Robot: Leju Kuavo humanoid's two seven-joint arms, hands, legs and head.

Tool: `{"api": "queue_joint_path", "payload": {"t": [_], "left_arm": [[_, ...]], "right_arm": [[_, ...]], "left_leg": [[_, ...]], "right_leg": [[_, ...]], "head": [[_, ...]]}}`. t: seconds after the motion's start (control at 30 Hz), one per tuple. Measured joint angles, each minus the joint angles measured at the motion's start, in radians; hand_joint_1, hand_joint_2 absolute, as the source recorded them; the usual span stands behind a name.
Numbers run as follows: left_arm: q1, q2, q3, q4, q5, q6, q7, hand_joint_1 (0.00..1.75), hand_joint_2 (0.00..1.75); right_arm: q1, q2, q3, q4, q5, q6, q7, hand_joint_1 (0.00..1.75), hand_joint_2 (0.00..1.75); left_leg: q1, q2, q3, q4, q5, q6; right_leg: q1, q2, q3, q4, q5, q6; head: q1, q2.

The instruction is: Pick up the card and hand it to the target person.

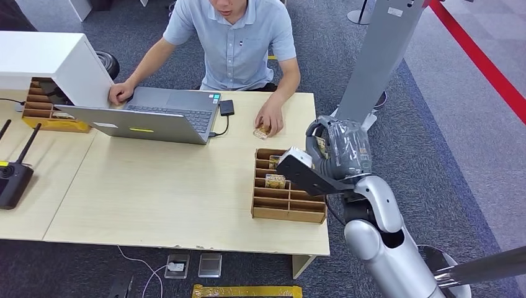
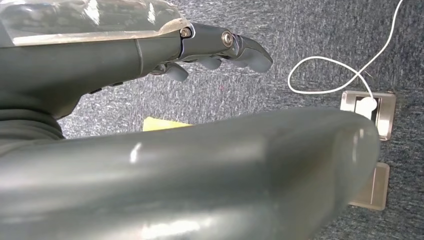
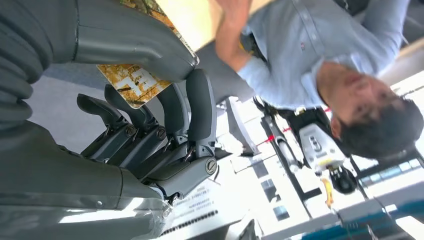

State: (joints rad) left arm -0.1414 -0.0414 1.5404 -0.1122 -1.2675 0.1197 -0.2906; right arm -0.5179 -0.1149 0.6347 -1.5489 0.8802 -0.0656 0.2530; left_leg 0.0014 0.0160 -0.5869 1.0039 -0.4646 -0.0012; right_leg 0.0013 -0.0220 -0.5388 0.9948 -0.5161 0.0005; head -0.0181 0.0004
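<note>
Right hand [image 1: 332, 155] is hovering raised above the wooden divider tray [image 1: 288, 208] at the counter [image 1: 161, 186] edge, wrapped in a clear cover. Right wrist view: the card [image 3: 134, 82], patterned yellow and brown, is sitting pinched between the thick thumb and the dark fingers [image 3: 200, 107], which are curling around its lower edge. So the card is off the tray and in the right hand's grip, held by one end so that the far end is sticking out free, probably for the person to take.

The person [image 1: 239, 43] in a light blue shirt is sitting across the counter, one hand on the laptop [image 1: 155, 115], the other hand [image 1: 270, 121] resting on the counter just beyond the tray over something small and yellowish. That hand is near the robot's raised hand but not touching it.

More cards [image 1: 275, 180] are standing in the tray's compartments, upright between the dividers, likely so fingers can pinch one from above.

Left hand [image 2: 215, 50] is hanging low over grey carpet, fingers slightly curled and apart, holding nothing. A white cable [image 2: 340, 75] is running to a floor socket [image 2: 375, 107] below it.

Judgement: pick done, handover pending. The reach toward the person's free hand is what remains; risk is the card slipping from a thin pinch.
</note>
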Motion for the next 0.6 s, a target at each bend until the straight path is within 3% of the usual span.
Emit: {"api": "queue_joint_path", "payload": {"t": [0.27, 0.6], "left_arm": [[-0.001, -0.002, 0.0, 0.0, 0.009, 0.002, -0.003, 0.0, 0.0], [-0.004, -0.004, 0.0, 0.0, -0.027, -0.015, -0.021, 0.0, 0.0]], "right_arm": [[-0.001, -0.007, -0.021, -0.046, -0.054, -0.062, -0.074, 1.75, 1.75], [-0.128, 0.04, -0.017, 0.124, -0.182, -0.195, -0.302, 1.75, 1.75]], "left_leg": [[0.0, 0.0, 0.0, 0.0, 0.0, 0.0], [0.0, 0.0, -0.001, 0.0, 0.0, 0.0]], "right_leg": [[0.0, 0.0, 0.0, 0.0, 0.0, 0.0], [0.0, 0.0, 0.0, 0.001, 0.0, 0.0]], "head": [[0.0, 0.0], [0.0, 0.0]]}}
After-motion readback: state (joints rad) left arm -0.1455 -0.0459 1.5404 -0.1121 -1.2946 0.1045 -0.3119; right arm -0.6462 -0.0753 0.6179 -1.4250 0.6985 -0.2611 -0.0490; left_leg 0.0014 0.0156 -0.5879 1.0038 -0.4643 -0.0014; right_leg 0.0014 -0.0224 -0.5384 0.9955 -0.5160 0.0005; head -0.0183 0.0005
